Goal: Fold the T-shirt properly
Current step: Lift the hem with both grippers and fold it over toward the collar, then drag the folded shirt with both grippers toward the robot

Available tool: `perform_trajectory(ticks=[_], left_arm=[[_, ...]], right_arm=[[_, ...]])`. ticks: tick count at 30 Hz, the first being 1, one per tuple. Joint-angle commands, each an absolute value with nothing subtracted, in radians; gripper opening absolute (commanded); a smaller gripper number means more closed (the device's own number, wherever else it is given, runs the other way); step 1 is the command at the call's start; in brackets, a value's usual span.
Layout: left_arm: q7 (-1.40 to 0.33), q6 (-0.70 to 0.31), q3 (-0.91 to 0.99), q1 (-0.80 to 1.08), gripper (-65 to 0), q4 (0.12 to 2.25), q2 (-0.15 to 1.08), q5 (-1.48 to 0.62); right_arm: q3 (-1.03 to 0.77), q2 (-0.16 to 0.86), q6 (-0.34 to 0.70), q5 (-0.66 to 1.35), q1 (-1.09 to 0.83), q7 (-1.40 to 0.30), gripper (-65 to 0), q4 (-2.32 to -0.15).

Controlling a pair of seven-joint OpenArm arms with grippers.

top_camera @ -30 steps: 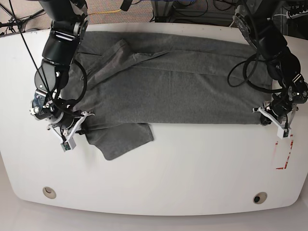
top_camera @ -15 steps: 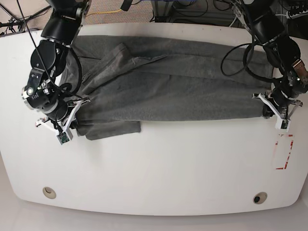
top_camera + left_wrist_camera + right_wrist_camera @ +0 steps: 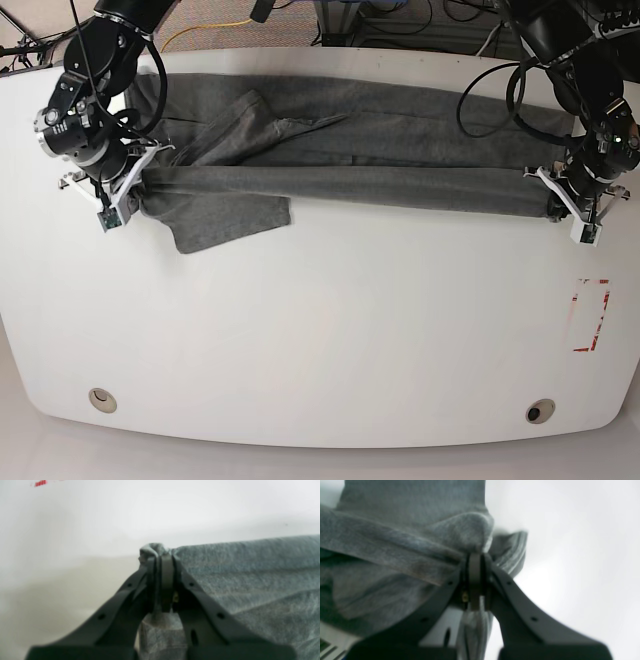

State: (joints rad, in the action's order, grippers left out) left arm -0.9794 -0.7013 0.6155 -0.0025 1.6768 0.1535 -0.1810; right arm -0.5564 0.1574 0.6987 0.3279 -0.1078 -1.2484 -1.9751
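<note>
Grey T-shirt (image 3: 350,150) lies stretched across the far half of the white table (image 3: 330,340), long lower edge rolled into a fold line running side to side. Left gripper (image 3: 563,205) is at the shirt's end nearest the red mark (image 3: 590,315); its fingers are clamped together on a bunched corner of fabric, clear in the left wrist view (image 3: 162,580). Right gripper (image 3: 128,195) is at the opposite end, fingers pinched on a gathered fold (image 3: 475,580). One sleeve (image 3: 225,215) hangs out below the fold line near the right gripper.
</note>
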Motion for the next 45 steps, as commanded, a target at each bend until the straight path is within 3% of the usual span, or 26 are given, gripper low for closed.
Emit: perform_trajectory(ticks=[1, 5, 8, 11, 14, 18, 20, 30, 45], left_arm=[[-0.967, -0.698, 0.621, -0.001, -65.0, 1.699, 0.173, -0.176], [-0.969, -0.698, 0.616, 0.016, -64.7, 1.699, 0.194, -0.177], [-0.972, -0.698, 0.616, 0.044, -64.4, 1.699, 0.200, -0.177], [-0.972, -0.698, 0.613, 0.073, -62.1, 1.699, 0.200, -0.176], [-0.972, -0.698, 0.598, 0.087, -50.4, 1.699, 0.200, -0.174], [-1.017, -0.698, 0.572, 0.108, -33.1, 1.709, 0.228, -0.177], [-1.040, -0.698, 0.559, 0.108, -28.6, 1.725, 0.231, -0.177], [-1.047, -0.698, 0.564, 0.068, -28.1, 1.882, 0.232, -0.268], [-1.047, -0.698, 0.671, 0.015, -28.2, 1.684, 0.229, -0.174]], right_arm=[[-0.610, 0.171, 0.698, 0.407, -0.142, -1.279, -65.0, -1.995], [-0.657, 0.171, 0.698, 0.486, -0.203, -1.283, -64.7, -1.995], [-0.661, 0.171, 0.698, 0.510, -0.242, -1.283, -58.3, -1.995], [-0.661, 0.170, 0.698, 0.509, -0.262, -1.283, -45.7, -1.994], [-0.659, 0.168, 0.698, 0.509, -0.269, -1.282, -30.3, -1.992], [-0.661, 0.168, 0.698, 0.510, -0.271, -1.282, -18.2, -1.994], [-0.661, 0.170, 0.698, 0.510, -0.265, -1.280, -17.6, -1.994], [-0.645, 0.170, 0.698, 0.501, -0.122, -1.282, -17.6, -1.983], [-0.582, 0.177, 0.698, 0.499, 0.116, -1.273, -17.1, -1.613]])
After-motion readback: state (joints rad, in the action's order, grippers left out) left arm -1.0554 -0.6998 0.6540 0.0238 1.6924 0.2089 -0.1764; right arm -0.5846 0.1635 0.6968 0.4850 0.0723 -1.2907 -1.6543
